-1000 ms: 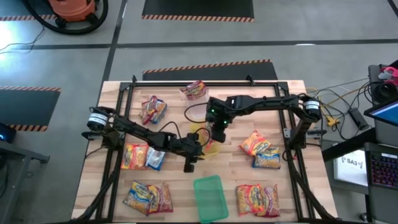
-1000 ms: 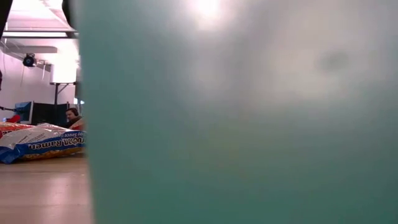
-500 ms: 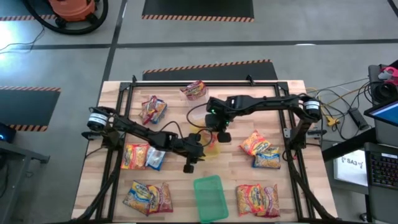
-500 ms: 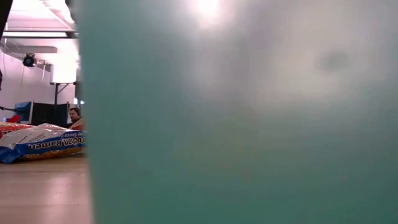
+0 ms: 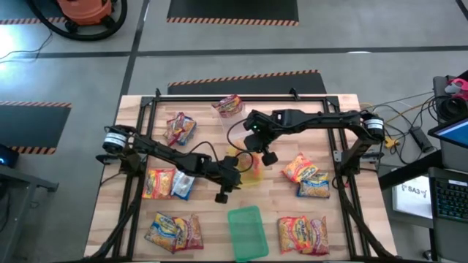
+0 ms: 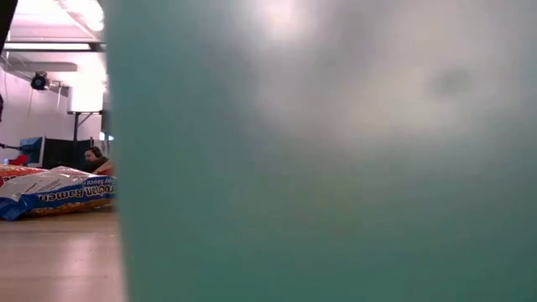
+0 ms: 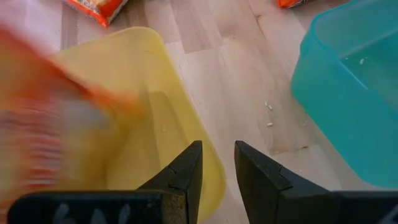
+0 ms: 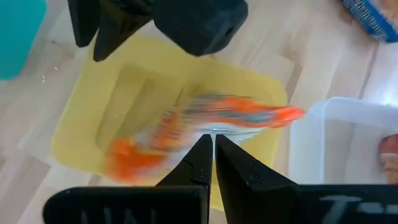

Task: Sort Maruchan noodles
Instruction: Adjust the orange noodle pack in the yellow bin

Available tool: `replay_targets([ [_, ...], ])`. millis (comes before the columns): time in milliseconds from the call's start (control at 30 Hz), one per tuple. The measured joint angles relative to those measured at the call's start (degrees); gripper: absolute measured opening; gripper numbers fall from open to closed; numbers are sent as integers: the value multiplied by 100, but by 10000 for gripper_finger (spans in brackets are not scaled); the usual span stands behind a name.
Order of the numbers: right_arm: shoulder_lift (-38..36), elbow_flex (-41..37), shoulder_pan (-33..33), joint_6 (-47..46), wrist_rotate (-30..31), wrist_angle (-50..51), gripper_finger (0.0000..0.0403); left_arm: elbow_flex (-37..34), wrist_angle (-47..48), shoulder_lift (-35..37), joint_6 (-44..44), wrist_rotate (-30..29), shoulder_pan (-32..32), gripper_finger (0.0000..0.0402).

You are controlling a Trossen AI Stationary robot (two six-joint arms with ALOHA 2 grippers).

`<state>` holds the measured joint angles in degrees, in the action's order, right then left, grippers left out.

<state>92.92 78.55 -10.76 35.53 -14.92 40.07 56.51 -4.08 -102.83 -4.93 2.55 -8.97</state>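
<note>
Right wrist view: an orange packet (image 8: pixel 205 127), motion-blurred, hangs over the yellow tray (image 8: pixel 106 112), pinched in the clenched fingers of your right gripper (image 8: pixel 208 149).
Change: over the last second your right gripper (image 5: pixel 268 155) has risen a little, packet with it.
Left gripper (image 7: pixel 217 163): fingers narrowly parted astride the yellow tray's rim (image 7: pixel 186 118), apparently steadying it; you can't confirm firm contact.
Clear tray (image 8: pixel 348 149): just beside the yellow one, something red inside.
Green tray (image 5: pixel 247 232): near the front edge, apart.
Meaning: the orange packet isn't released yet; other noodle packets (image 5: pixel 303 168) lie scattered on the table (image 5: pixel 344 117), so sorting looks far from finished.
</note>
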Motion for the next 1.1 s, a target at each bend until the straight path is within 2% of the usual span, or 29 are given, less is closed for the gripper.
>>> replay_targets([
  [133, 214, -6, 0, -152, 25, -7, 9, 0, -2, 0, 1, 2, 0, 75],
  [300, 237, 120, -10, -1120, 56, 8, 16, 0, -4, 0, 2, 4, 2, 76],
  [533, 219, 504, -39, -2245, -48, 704, 25, 0, -26, 0, 81, 7, 7, 76],
  [633, 224, 499, -39, -3169, 420, 730, 23, 2, -28, 0, 94, 7, 7, 76],
  [700, 224, 499, -42, -3566, 528, 818, 16, 2, -34, 0, 94, 7, 7, 76],
  [933, 224, 484, -40, -4078, 532, 941, 12, 2, -50, 0, 94, 9, 7, 76],
  [1100, 257, 480, -174, -4311, 238, 1227, 45, 2, -57, 0, 94, 9, 7, 76],
])
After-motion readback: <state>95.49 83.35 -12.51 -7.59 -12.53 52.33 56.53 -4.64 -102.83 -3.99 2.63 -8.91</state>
